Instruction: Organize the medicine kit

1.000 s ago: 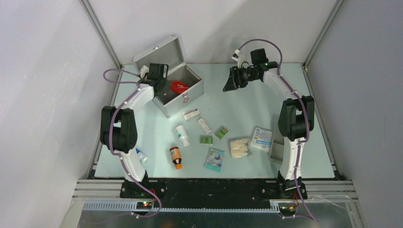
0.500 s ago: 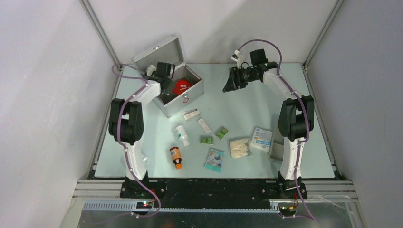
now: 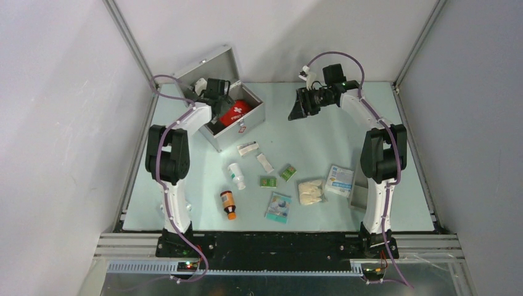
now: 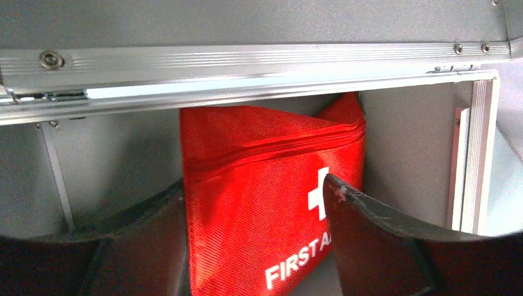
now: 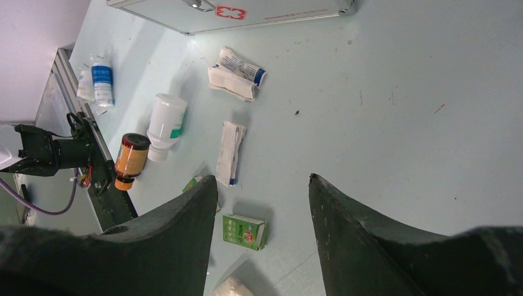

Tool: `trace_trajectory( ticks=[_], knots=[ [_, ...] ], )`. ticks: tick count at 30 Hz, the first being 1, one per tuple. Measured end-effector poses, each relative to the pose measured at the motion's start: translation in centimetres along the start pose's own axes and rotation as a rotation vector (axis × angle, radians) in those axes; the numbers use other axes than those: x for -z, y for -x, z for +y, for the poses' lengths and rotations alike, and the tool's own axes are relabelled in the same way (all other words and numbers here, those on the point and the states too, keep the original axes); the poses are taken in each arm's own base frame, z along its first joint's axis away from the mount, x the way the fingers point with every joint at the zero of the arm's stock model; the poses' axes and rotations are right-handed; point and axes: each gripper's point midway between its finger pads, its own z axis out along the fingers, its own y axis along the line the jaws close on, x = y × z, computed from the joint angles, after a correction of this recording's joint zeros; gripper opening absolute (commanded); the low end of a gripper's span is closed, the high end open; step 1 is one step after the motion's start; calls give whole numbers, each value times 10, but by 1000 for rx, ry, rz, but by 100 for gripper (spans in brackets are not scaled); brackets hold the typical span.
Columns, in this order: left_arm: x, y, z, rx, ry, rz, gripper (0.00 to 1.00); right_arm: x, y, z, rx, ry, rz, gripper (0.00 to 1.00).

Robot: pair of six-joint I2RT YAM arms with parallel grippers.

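Note:
The medicine kit (image 3: 242,126), a silver case, stands open at the back left with its lid (image 3: 206,66) raised. A red first-aid pouch (image 3: 235,111) stands on edge inside it. In the left wrist view the pouch (image 4: 259,160) fills the middle, below the case's rim (image 4: 247,61). My left gripper (image 3: 216,102) is inside the case, open, its jaws wide on either side of the pouch (image 4: 254,182). My right gripper (image 3: 295,110) hangs open above the back middle of the table, nothing between its fingers (image 5: 262,177).
Loose on the table are a white packet (image 3: 248,148), a sachet (image 3: 265,163), a white bottle (image 3: 236,176), an orange bottle (image 3: 228,204), two green boxes (image 3: 288,172), a blue packet (image 3: 278,206), a gauze bag (image 3: 311,191), a white-blue box (image 3: 340,180) and a small dropper bottle (image 3: 183,202).
My left gripper moved a little right and down in the case with the red pouch, then opened. The pouch now stands in the case. The right arm has hardly moved.

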Motion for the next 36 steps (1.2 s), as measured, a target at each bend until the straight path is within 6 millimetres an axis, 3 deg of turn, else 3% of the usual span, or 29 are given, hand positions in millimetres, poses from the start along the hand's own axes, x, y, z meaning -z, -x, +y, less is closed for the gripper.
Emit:
trace_trajectory(
  ticks=[2, 8, 18, 23, 26, 29, 33, 36],
  knots=[
    [1, 0, 0, -21, -6, 3, 97, 0, 0, 0, 1, -4, 1, 61],
    [20, 9, -7, -54, -48, 0, 100, -2, -1, 0, 5, -12, 5, 64],
    [100, 79, -46, -202, -214, -165, 100, -6, -14, -9, 7, -56, 35, 69],
    [140, 92, -62, -366, -352, -188, 99, -2, -37, -10, -11, -81, 74, 69],
    [162, 78, -68, -530, -486, -161, 99, 8, -49, -4, 8, -96, 92, 69],
    [181, 44, -58, -720, -628, -103, 99, 19, -61, 5, 46, -105, 106, 70],
    [202, -19, -18, -978, -814, 4, 100, 35, -86, 15, 147, -98, 159, 72],
    [215, -50, 8, -1120, -917, 35, 100, 43, -107, 22, 219, -89, 216, 73]
  ],
)
